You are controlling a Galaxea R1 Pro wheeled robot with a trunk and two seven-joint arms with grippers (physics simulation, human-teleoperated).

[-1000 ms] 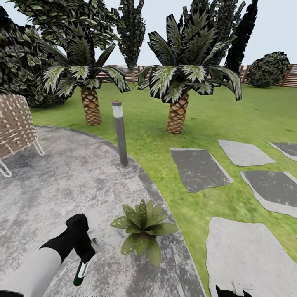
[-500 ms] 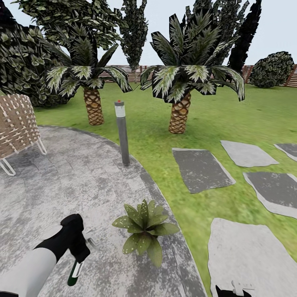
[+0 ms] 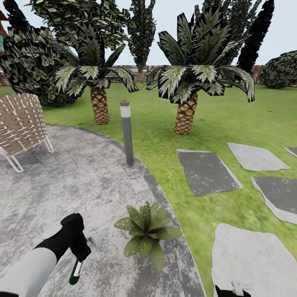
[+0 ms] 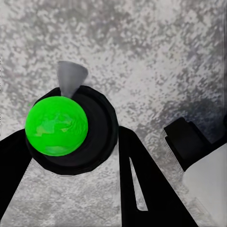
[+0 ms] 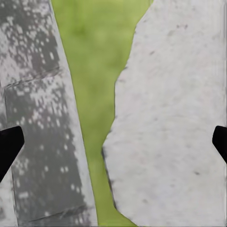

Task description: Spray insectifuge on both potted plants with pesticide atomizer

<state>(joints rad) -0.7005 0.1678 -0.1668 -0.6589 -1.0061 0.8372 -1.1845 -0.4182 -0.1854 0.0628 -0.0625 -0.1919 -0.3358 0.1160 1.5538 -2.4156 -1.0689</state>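
Left end effector (image 3: 78, 251) down-pointed, gripping atomizer (image 3: 75, 271)

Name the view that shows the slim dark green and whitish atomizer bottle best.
The head view: the slim dark green and whitish atomizer bottle hangs full-length from the left gripper, over the grey patio. The left wrist view shows it end-on, a bright green round end between black fingers. The right wrist view looks down on paving and grass.

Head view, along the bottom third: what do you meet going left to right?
Left gripper holding the atomizer → potted plant on the patio → strip of lawn → stepping stone.
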